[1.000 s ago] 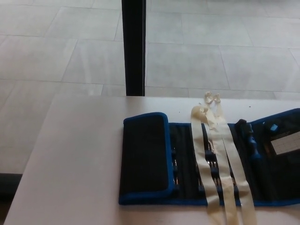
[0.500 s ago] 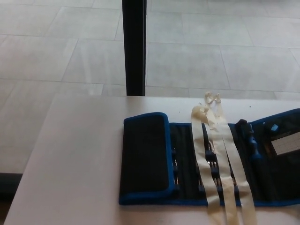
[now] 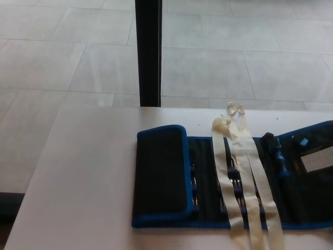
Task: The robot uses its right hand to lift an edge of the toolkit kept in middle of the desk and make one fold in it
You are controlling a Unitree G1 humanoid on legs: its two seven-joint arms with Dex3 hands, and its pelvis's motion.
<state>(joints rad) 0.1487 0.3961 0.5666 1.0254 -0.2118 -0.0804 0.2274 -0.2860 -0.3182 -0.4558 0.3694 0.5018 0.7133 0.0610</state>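
A black toolkit roll with blue trim [image 3: 208,182] lies flat on the pale desk [image 3: 83,177], running off the right edge of the head view. Its left end is a flap [image 3: 161,172] folded over onto the body. Tools sit in the pockets [image 3: 278,153] of the open part. Several cream ribbon ties [image 3: 244,172] lie across the middle, from the far edge to the near edge. Neither of my hands shows in this view.
A dark vertical post [image 3: 149,52] stands behind the desk's far edge. Beyond it is a grey tiled floor [image 3: 234,57]. The desk's left edge slants down toward the bottom left corner.
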